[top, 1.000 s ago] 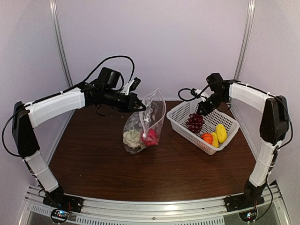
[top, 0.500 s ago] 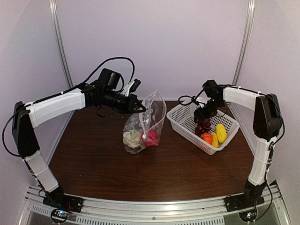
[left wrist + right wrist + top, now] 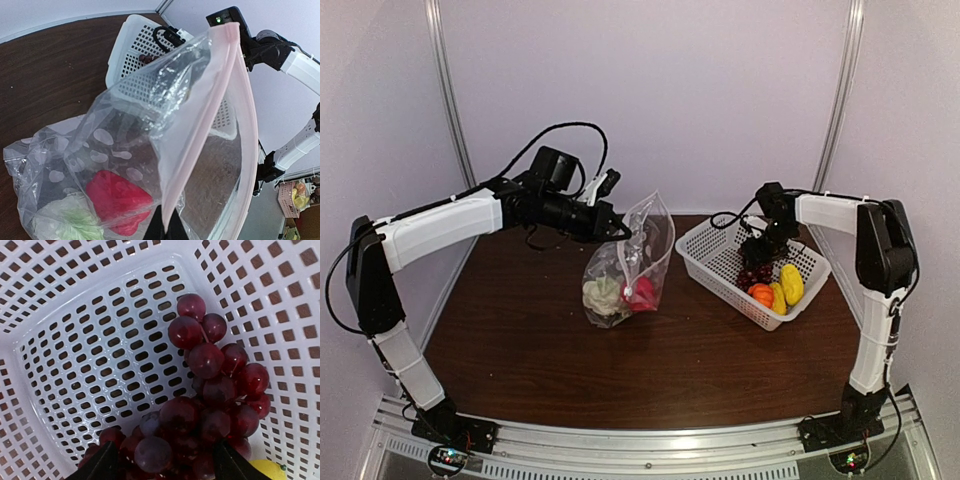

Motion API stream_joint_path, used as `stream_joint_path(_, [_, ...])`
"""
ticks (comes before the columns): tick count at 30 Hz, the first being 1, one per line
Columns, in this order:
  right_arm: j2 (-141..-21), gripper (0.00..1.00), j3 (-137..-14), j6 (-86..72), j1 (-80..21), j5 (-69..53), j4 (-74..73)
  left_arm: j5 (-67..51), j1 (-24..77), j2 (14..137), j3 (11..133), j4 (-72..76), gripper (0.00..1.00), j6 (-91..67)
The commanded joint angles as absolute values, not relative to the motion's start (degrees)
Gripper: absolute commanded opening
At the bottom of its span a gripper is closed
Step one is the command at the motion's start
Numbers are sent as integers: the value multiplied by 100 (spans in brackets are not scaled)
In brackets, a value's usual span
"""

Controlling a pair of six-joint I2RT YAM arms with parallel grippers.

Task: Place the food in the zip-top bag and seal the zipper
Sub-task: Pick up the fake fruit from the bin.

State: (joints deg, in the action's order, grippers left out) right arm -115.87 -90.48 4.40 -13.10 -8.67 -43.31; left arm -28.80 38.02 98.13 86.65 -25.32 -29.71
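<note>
**Item 1, zip-top bag** (image 3: pixel 630 262): stands upright at the centre of the surface (image 3: pixel 620 370), mouth uppermost and gaping. Contents, at the bottom: cauliflower (image 3: pixel 602 294) at 9 o'clock of the red pepper (image 3: pixel 641 293), the two touching.

**Item 2, left tool** (image 3: pixel 620 228): pressed together on the zipper (image 3: pixel 200 120) at the bag's upper edge, holding it raised.

**Item 3, white basket** (image 3: pixel 720 285): at 3 o'clock of the bag, apart from it. Contents: grape bunch (image 3: pixel 210 390), with the orange piece (image 3: pixel 761 295) and yellow pieces (image 3: pixel 791 283) at its 5 o'clock.

**Item 4, right tool** (image 3: pixel 165 462): spread, one finger on either side of the grape bunch. Whether they touch it cannot be told.
</note>
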Motion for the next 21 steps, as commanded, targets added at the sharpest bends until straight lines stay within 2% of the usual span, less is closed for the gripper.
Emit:
stream_joint_path(1, [-11983,67,-8999,316,-1251,-559,-4389,-2937,3797,9857,8597,-2364,0,-3006])
stream_joint_path(4, [-12113,67,-8999,323,-1210,-487,-4386,-2928,3797,9849,8578,-2364,0,-3006])
stream_joint_path(6, [-12165,61,-9001,324,-1181,-528,-4369,-2927,3797,9845,8569,-2364,0,-3014])
stream_joint_path(11, [-12196,17,-9044,403,-1160,-836,-4351,-2927,3797,9868,8520,-2329,0,-3072])
stream_joint_path(13, [-12079,5,-9067,396,-1160,-924,-4335,-2940,3797,9878,8508,-2313,0,-3097])
stream_joint_path(17, [-11553,0,-9167,427,-1151,-1189,-4369,-2912,3797,9879,8508,-2298,0,-3123])
stream_joint_path(21, [-10785,0,-9134,530,-1130,-1839,-4306,-2908,3797,9878,8429,-2151,0,-3182])
